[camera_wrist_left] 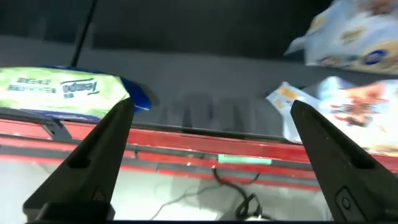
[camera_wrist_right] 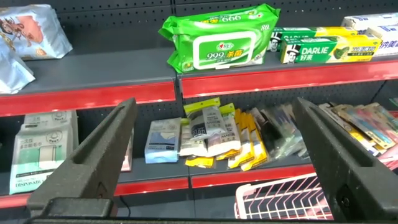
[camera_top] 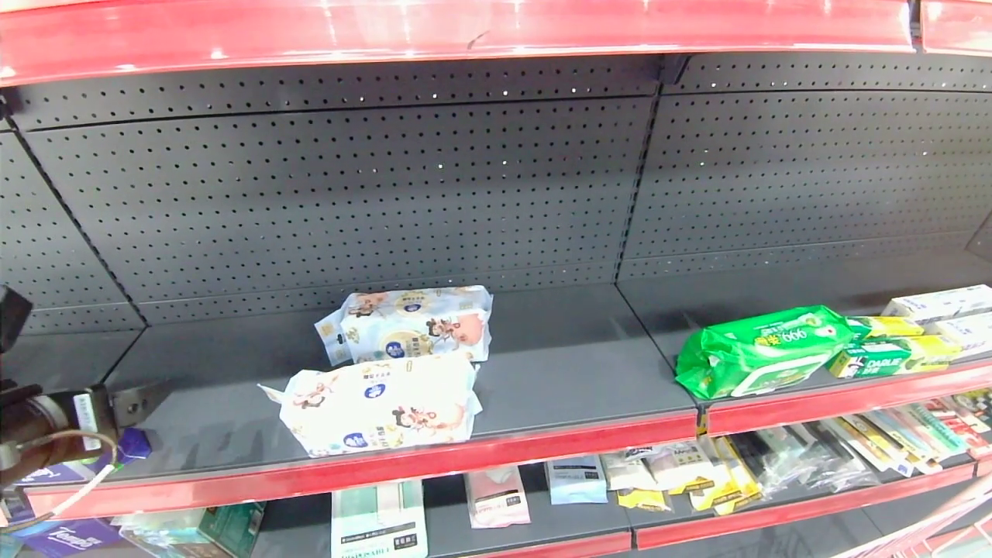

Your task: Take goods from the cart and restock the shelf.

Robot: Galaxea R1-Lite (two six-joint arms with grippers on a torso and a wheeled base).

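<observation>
Head view: two white packs (camera_top: 380, 403) lay on the shelf (camera_top: 573, 372), with a green pack (camera_top: 763, 349) to their right. Left wrist view: the left gripper (camera_wrist_left: 212, 104) was spread apart and empty, at the shelf's edge. Right wrist view: the right gripper (camera_wrist_right: 216, 102) was spread apart and empty too, near the cart (camera_wrist_right: 283, 202).

The shelf (camera_top: 589, 372) is dark grey with a glossy red front lip (camera_top: 465, 456), its back panel (camera_top: 349, 194) grey, dotted with small holes. The rear soft pack (camera_top: 408, 325) and front soft pack (camera_top: 380, 404) are white with peach-and-blue cartoon prints. The wipes pack (camera_top: 763, 349) is bright green, the boxes (camera_top: 891, 353) beside it green and yellow
</observation>
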